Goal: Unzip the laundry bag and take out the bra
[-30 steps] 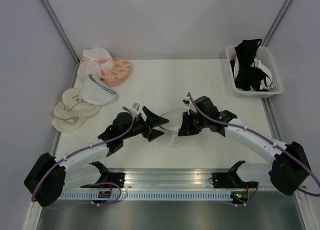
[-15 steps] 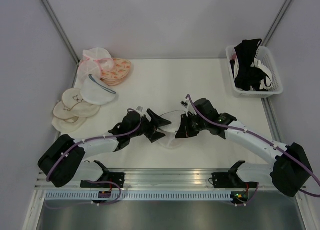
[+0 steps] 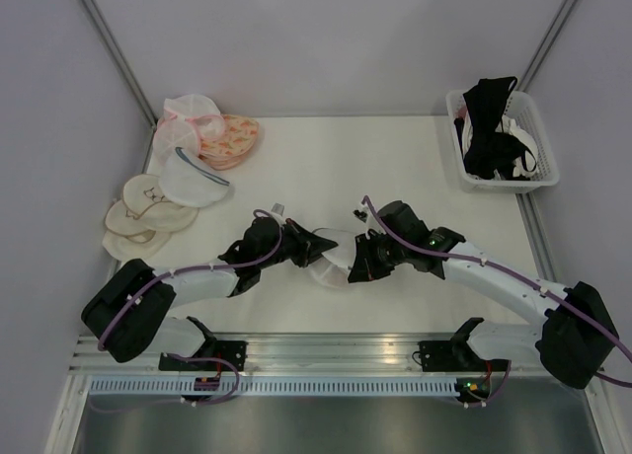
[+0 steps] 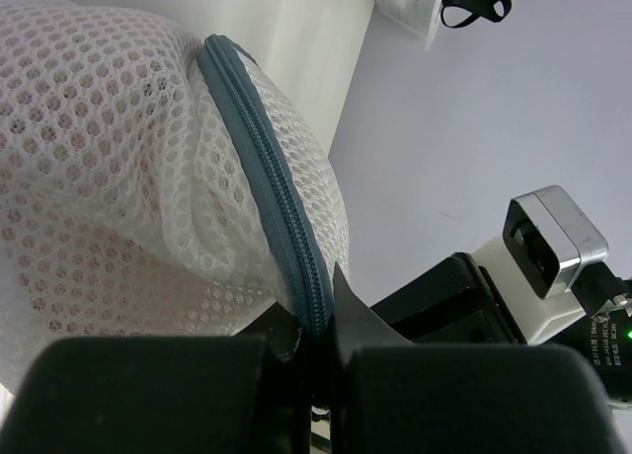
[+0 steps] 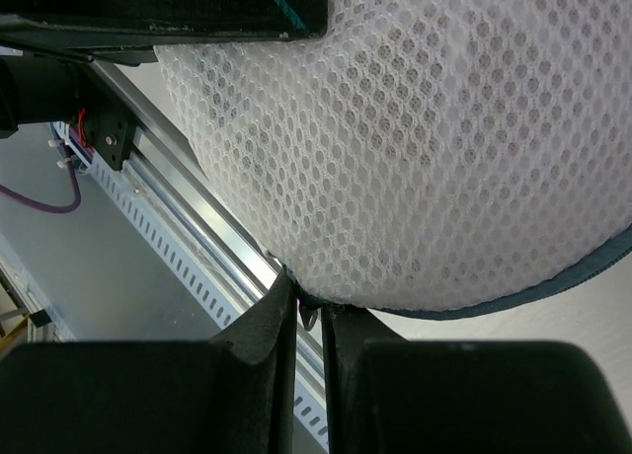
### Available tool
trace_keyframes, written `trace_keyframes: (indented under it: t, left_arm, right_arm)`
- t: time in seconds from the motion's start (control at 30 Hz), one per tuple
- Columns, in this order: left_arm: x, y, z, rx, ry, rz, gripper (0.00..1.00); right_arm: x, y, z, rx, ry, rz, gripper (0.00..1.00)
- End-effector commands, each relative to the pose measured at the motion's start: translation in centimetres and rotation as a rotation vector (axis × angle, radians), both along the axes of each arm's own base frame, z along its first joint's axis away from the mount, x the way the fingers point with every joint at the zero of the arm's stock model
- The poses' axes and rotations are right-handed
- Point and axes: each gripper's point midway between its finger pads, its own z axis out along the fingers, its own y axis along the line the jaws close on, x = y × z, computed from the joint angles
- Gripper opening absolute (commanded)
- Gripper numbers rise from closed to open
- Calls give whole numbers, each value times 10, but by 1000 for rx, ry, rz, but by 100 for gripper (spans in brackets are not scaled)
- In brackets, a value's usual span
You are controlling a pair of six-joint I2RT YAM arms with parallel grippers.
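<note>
The laundry bag [image 3: 333, 261], a white mesh dome with a grey-blue zipper rim [image 4: 263, 173], hangs between my two grippers near the table's middle front. My left gripper [image 3: 318, 245] is shut on the zipper rim, which runs down between its black fingers [image 4: 318, 328]. From the other side, my right gripper [image 3: 355, 262] is shut on the bag's lower rim, with a small metal zip pull [image 5: 310, 320] between its fingers. The bra shows only as a faint pinkish tint [image 4: 104, 291] through the mesh. The zipper looks closed along the stretch I see.
A white basket [image 3: 541, 158] with black bras [image 3: 484, 128] stands at the back right. At the back left lie a pink mesh pouch [image 3: 188, 118], an orange patterned bra [image 3: 235, 138], another white mesh pouch [image 3: 193, 181] and cream cups [image 3: 143, 219]. A metal rail [image 3: 326, 350] edges the near side.
My left gripper moved right up to the bag and closed from wide open onto the zipper rim. The right gripper kept its hold and shifted slightly left and down.
</note>
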Motion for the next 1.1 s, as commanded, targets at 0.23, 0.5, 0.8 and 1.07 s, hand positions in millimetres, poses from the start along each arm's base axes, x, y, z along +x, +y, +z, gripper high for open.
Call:
trace_keyframes:
  t: [0.23, 0.5, 0.8, 1.07]
  left_arm:
    - [6, 4, 1, -1, -14, 15, 2]
    - [6, 1, -3, -5, -9, -13, 2]
    - [5, 0, -2, -10, -4, -20, 2]
    - [6, -2, -2, -25, 5, -19, 2]
  right_arm:
    - [10, -34, -4, -215, -54, -53, 0]
    - [5, -53, -2, -296, -61, -58, 29]
    - [4, -30, 6, -172, -58, -11, 34]
    - [11, -1, 15, 18, -108, -4, 45]
